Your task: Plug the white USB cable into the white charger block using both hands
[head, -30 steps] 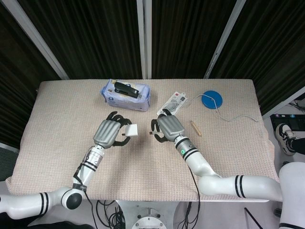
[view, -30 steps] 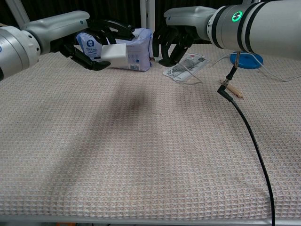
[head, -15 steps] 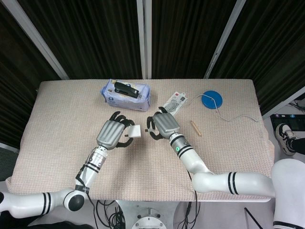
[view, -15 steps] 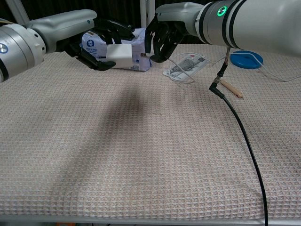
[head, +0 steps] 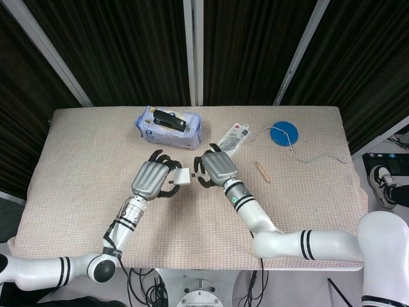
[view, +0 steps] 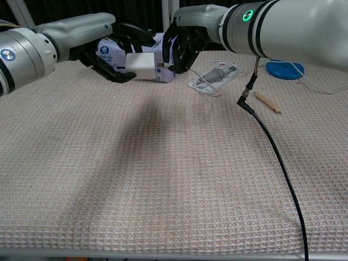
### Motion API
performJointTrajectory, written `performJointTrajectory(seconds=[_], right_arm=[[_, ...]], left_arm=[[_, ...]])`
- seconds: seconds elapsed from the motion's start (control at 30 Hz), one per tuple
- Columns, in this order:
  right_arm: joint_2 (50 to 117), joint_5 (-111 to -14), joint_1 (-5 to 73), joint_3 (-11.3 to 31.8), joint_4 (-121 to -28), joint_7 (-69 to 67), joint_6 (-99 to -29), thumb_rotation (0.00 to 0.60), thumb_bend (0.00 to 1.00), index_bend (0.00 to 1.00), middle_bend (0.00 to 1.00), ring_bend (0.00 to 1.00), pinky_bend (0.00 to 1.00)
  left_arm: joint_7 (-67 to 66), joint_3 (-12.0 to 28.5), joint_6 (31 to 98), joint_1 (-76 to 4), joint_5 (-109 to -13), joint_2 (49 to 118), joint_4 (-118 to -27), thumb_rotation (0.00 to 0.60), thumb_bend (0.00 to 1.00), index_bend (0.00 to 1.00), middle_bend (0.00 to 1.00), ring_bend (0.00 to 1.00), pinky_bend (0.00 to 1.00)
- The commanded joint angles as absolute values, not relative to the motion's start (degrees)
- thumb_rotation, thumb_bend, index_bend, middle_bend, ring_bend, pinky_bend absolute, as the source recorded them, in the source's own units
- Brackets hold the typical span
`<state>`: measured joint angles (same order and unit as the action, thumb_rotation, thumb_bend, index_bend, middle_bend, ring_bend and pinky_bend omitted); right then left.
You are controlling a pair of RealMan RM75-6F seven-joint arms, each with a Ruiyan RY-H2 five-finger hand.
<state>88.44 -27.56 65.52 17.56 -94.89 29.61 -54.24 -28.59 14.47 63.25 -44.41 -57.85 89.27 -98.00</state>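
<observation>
My left hand (head: 152,180) holds the white charger block (head: 181,177) above the middle of the table, gripping it from the left; in the chest view the hand (view: 111,49) has its fingers around the block (view: 140,64). My right hand (head: 215,168) pinches the USB plug (head: 195,173) of the white cable. The plug (view: 161,66) points left and its tip meets the block's right face. Whether it is inside the port cannot be told. A loose loop of the white cable (view: 211,89) lies by the leaflet.
A blue tissue pack (head: 169,125) with a black clip on top lies behind the hands. A printed leaflet (head: 234,135), a blue disc (head: 283,134) with a thin white lead, and a wooden stick (head: 262,171) lie to the right. A black cable (view: 274,157) trails from my right arm.
My right hand has moved left with the plug, closing the gap to the charger block. The left hand shifted slightly right, holding the block as before.
</observation>
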Motion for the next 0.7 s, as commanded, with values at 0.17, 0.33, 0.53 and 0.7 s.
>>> performJointTrajectory(seconds=[0.17,0.33,0.53,0.7], right_arm=[[89.1,-27.4,66.0,17.5,-94.3,29.4,-54.5,0.600,0.33,0.59,0.56,0.24,0.06],[89.5,-27.4,66.2,17.5,-93.9,29.3,-54.9,0.600,0.33,0.59,0.56,0.24,0.06],[90.1,-26.9,66.7,17.3,-93.3,29.7,-55.0,0.600,0.33,0.59,0.56,0.25,0.06],[90.8,-26.8,67.2,17.3,-92.7,30.1,-55.1,0.600,0.33,0.59,0.56,0.25,0.06]], left_arm=[[-28.9,14.6,62.9,-45.1,-56.6,89.1,-98.2,0.512,0.38,0.50,0.44,0.21,0.11],[-29.6,14.5,62.5,-45.6,-55.2,88.8,-98.4,0.507,0.38,0.50,0.44,0.21,0.10],[-29.3,14.5,62.4,-46.0,-54.4,88.7,-98.7,0.508,0.38,0.50,0.44,0.21,0.11],[-28.9,14.7,61.9,-46.4,-53.6,88.5,-99.0,0.508,0.38,0.50,0.44,0.21,0.11]])
